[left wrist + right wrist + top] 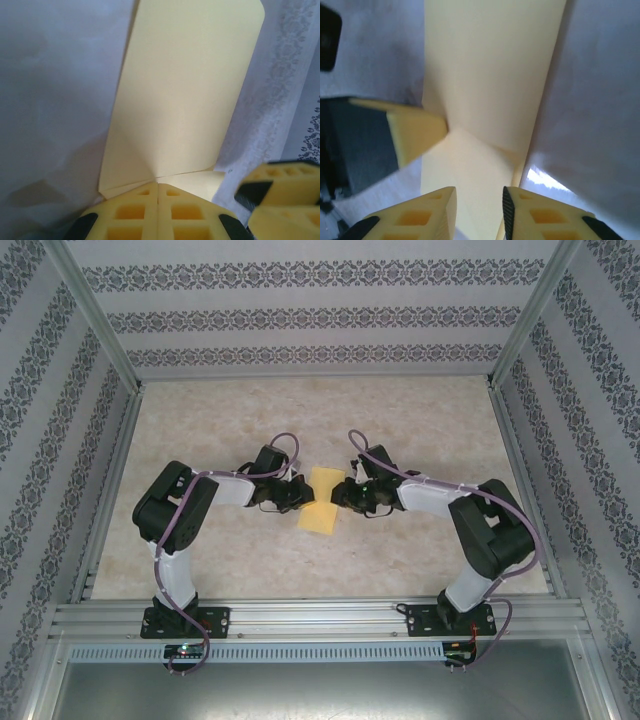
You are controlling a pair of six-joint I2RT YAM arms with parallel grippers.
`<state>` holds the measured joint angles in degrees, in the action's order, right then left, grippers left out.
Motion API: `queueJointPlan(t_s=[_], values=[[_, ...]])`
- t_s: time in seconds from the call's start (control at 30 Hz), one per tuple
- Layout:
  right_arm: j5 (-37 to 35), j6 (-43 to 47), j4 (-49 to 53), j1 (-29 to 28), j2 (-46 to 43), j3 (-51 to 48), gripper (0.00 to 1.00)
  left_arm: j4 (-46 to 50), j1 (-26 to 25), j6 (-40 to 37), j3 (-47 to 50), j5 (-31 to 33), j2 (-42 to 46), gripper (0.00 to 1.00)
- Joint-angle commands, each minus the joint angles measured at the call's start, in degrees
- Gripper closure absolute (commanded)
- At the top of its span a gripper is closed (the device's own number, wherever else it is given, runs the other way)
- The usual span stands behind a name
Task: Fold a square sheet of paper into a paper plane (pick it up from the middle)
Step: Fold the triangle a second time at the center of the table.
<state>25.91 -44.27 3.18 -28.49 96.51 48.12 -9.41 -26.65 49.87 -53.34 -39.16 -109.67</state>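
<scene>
Yellow-orange, the square sheet of paper (321, 498) is pinched at its middle over the beige tabletop (420, 430). My left end effector (158, 186) is clamped on its crease, while my right end effector (480, 192), facing it, stands narrowly parted at the opposite edge. Patterned walls (300, 315) close in on three sides.

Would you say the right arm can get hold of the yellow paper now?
Probably yes: the paper lies between the right gripper's open fingers; the left gripper pinches its other side.

Likely a lab: aluminium frame (320, 618), patterned walls (310, 320).
</scene>
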Motion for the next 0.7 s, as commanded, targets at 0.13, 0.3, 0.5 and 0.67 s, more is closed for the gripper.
queueJointPlan(t_s=[0.13, 0.3, 0.5, 0.67], values=[[-1.92, -4.13, -2.21, 0.54, 3.57, 0.44, 0.67, 3.33, -0.68, -1.36, -1.26, 1.88, 0.68, 0.99], [-0.65, -4.98, -3.27, 0.41, 4.57, -0.62, 0.65, 3.04, -0.72, -1.17, -0.94, 2.25, 0.58, 0.99], [0.25, -7.18, -7.42, 0.15, 6.21, -2.77, 0.66, 3.73, -0.68, -1.34, -1.37, 2.49, 0.15, 0.99], [-0.82, -7.82, -7.88, -0.25, 5.88, -3.32, 0.66, 5.29, -0.70, -2.12, -1.14, 3.55, 0.26, 0.99]])
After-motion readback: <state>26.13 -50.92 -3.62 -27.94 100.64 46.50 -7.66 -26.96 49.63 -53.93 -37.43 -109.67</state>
